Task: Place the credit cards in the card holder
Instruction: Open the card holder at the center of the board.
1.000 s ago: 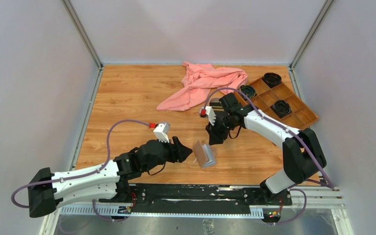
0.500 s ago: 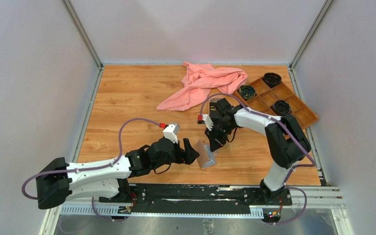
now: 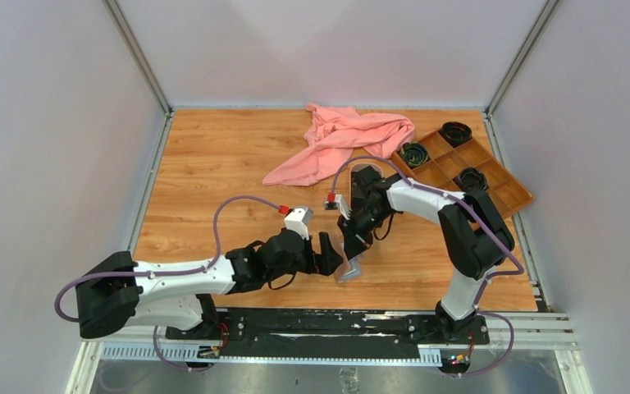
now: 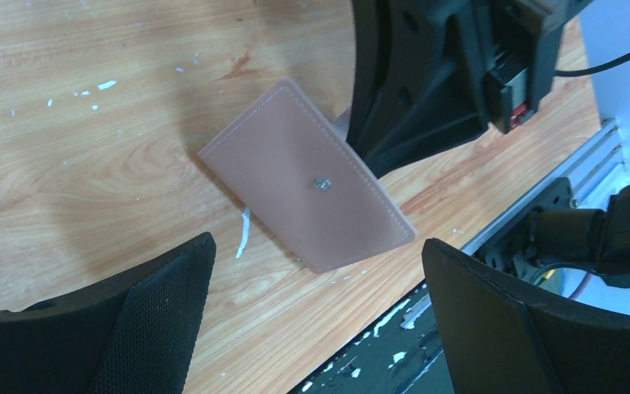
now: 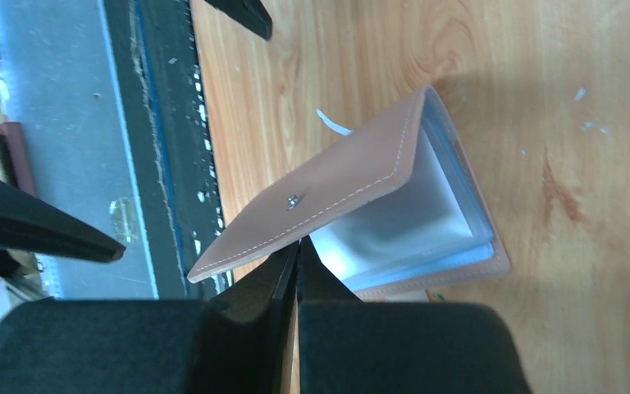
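The card holder [image 3: 349, 266] is a pinkish-tan wallet lying half open near the table's front edge. Its snap flap [image 4: 312, 180] stands raised over grey-blue sleeves [image 5: 402, 222]. My right gripper [image 3: 351, 245] is shut, with its tips [image 5: 298, 245] at the flap's inner edge. Only the flap's thin tan edge [image 5: 289, 267] shows at the fingertips. My left gripper [image 3: 332, 253] is open and empty just left of the wallet. In the left wrist view the wallet lies just beyond the gap of this gripper [image 4: 318, 246]. No card is clearly in view.
A crumpled pink cloth [image 3: 336, 139] lies at the back centre. A brown compartment tray [image 3: 492, 185] with black round parts [image 3: 457, 131] sits at the back right. The black front rail [image 3: 336, 324] runs just in front of the wallet's near side.
My left gripper has moved right, up to the wallet. My right gripper has moved left and toward the front edge, down to the wallet's raised flap.
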Tool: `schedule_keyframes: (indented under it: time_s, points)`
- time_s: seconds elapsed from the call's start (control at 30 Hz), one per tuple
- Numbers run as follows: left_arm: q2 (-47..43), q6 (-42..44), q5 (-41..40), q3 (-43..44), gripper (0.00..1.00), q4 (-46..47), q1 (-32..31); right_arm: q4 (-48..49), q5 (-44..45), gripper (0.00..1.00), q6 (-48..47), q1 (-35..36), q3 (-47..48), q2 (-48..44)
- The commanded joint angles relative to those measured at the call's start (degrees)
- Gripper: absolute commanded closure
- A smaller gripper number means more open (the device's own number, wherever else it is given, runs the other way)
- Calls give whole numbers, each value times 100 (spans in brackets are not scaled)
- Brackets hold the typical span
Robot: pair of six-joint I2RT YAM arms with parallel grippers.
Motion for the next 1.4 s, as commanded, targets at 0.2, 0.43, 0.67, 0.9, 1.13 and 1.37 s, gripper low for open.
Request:
schedule_keyframes:
  time_s: [0.2,0.43,0.67,0.9,1.13,1.37]
  points:
    - [245,-47,12,126,0,371,-62,-214,-1160,93,129,266,192,217]
    - [433,-348,-277,-69,9,355,-62,188,-1171,90,700,500,225,558]
    - [409,-537,-687,-473,65,353,-57,196,-553,89,476,457,221,177]
    - [408,-503,-798,-728,92,342,-3,-67,47,87,-420,139,-4,-719]
    - [525,-540,-732,-874,94,339,83,-203,518,90,-524,-24,-3,-327]
    - [443,-474,-699,-902,95,337,91,-348,807,92,-474,-21,100,62]
